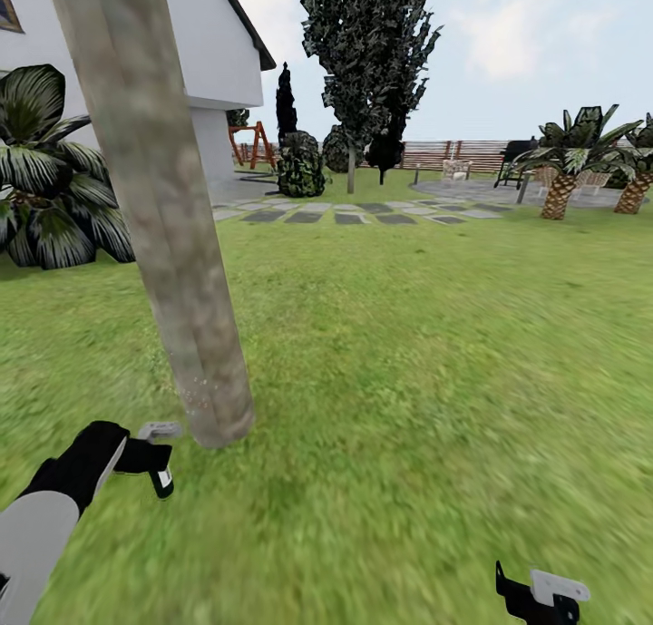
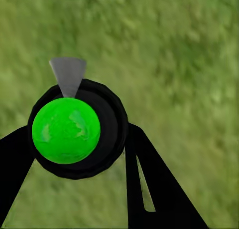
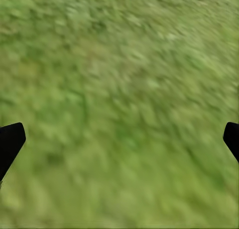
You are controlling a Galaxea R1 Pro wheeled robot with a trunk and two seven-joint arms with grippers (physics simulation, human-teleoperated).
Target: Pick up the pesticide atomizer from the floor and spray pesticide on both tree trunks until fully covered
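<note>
A thick mottled grey-brown tree trunk (image 1: 163, 217) rises from the grass just ahead at the left. My left gripper (image 1: 145, 457) hangs beside its base, shut on the pesticide atomizer (image 1: 159, 475), a dark bottle with a white label. Its grey nozzle (image 1: 161, 430) points at the foot of the trunk. The left wrist view looks down on the atomizer (image 2: 74, 129): a black round body with a bright green top, held between my left gripper (image 2: 74, 156) fingers. A second tall tree (image 1: 363, 53) stands far ahead. My right gripper (image 1: 540, 598) is open over grass, also in the right wrist view (image 3: 119, 139).
Pale stone slabs (image 1: 354, 214) cross the lawn far ahead. The white house (image 1: 209, 53) and a big leafy bush (image 1: 45, 171) stand at the left. Palms (image 1: 567, 167), a grey paved circle (image 1: 508, 192) and the slatted fence (image 1: 453, 153) lie at the far right.
</note>
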